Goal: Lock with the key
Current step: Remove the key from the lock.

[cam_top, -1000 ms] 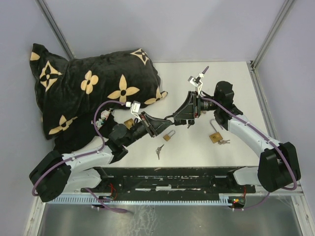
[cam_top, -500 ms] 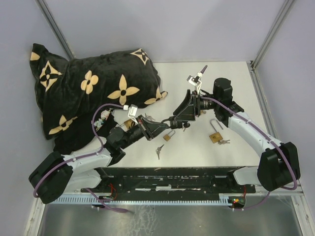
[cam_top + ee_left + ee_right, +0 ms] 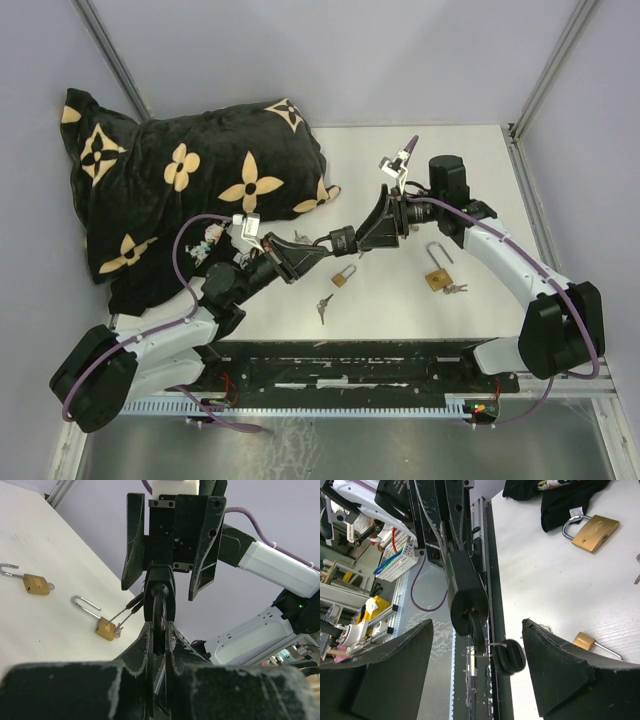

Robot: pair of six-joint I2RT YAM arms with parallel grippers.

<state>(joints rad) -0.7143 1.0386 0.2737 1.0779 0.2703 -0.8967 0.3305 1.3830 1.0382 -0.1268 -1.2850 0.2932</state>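
While my left jaws pinch the black padlock's shackle aloft over the worktop, my right jaws stand spread, flanking it untouched; one brass padlock lies below, a second padlock to its right.

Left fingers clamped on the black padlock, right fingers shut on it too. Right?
No: the right fingers are open, standing clear either side of the black padlock, as the right wrist view shows. The left fingers are clamped on its shackle.
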